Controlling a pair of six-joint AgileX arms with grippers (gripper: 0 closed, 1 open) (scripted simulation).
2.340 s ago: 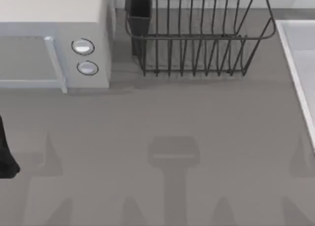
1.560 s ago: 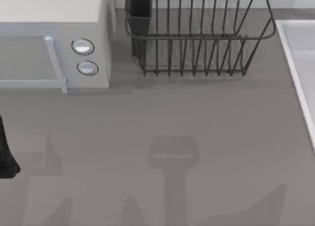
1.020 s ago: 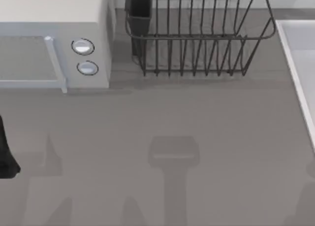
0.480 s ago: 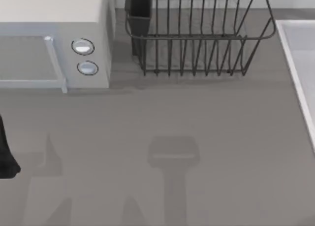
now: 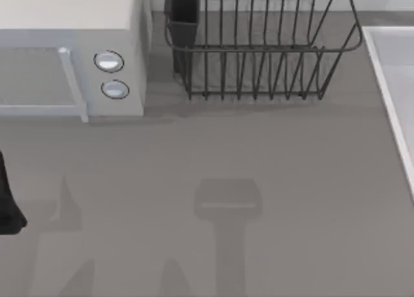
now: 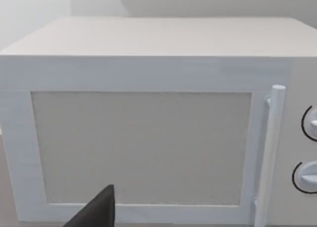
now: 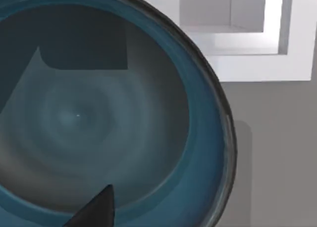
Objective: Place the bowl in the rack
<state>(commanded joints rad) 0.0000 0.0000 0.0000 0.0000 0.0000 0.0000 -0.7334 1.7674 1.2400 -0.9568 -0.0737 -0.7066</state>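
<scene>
**Up close: bowl under the right wrist, rack at the far edge**

Seen from the top view, the rack stands at the far edge of the grey table, its long axis running left to right, tines upright, sides flaring outward. Its dark cutlery cup sits at the rack's left corner. Just beside that corner, on the left, stands a white microwave with two round knobs and a vertical door handle. A pale raised tray or basin lies along the table's right side, close to the rack's right end. The left arm shows as a dark shape at the left edge, parked; whether its fingers are released or clenched cannot be told.

From the left wrist view, the microwave faces the camera squarely, door closed, with one dark fingertip in front of it.

From the right wrist view, the bowl is very near, its teal hollow turned toward the camera and its dark rim curving past grey table and a white frame. One dark fingertip overlaps the bowl's inside; whether the right fingers are grasping it cannot be told.
</scene>
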